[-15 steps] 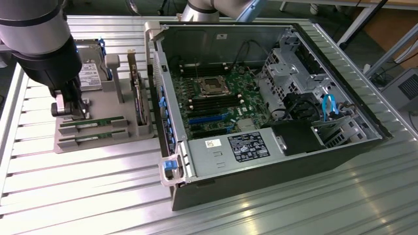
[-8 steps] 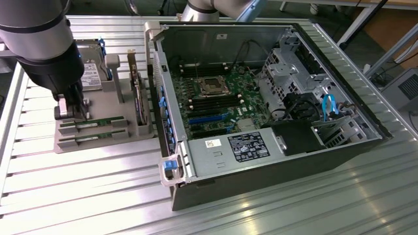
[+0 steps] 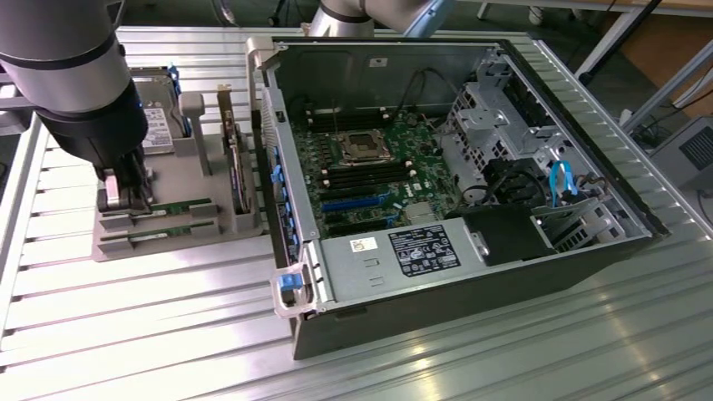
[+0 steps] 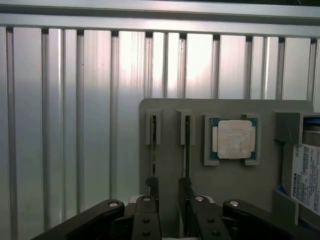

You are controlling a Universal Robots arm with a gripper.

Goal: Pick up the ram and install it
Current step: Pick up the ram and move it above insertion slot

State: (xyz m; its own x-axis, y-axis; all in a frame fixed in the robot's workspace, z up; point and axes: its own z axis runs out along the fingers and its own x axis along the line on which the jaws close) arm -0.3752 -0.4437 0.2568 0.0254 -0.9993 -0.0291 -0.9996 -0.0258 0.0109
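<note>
— Well, on the exterior view's left, where does your pincer (image 3: 120,200) stand?

— Low over the grey holder (image 3: 112,251) on the bench (image 3: 134,334), jaws released and gripping nothing. In the wrist view its fingers (image 4: 151,184) hang at one end of the slots.

— And the ram?

— One ram (image 3: 180,205) stands on edge in its slot, with a second ram (image 3: 167,237) just beside it. I cannot tell which stick your pincer lines up with. My judgement: centre on a single stick, one finger on each flat face, and keep both clear of its neighbour.

— Anything else to mind, further right?

— An expansion card (image 3: 237,171) stands upright at the holder's far edge. Beyond it lies the open computer case (image 3: 368,71) with its motherboard (image 3: 379,180). You likely want a square, level grip, since a thin board held crooked can tilt or bind in the slot.
</note>
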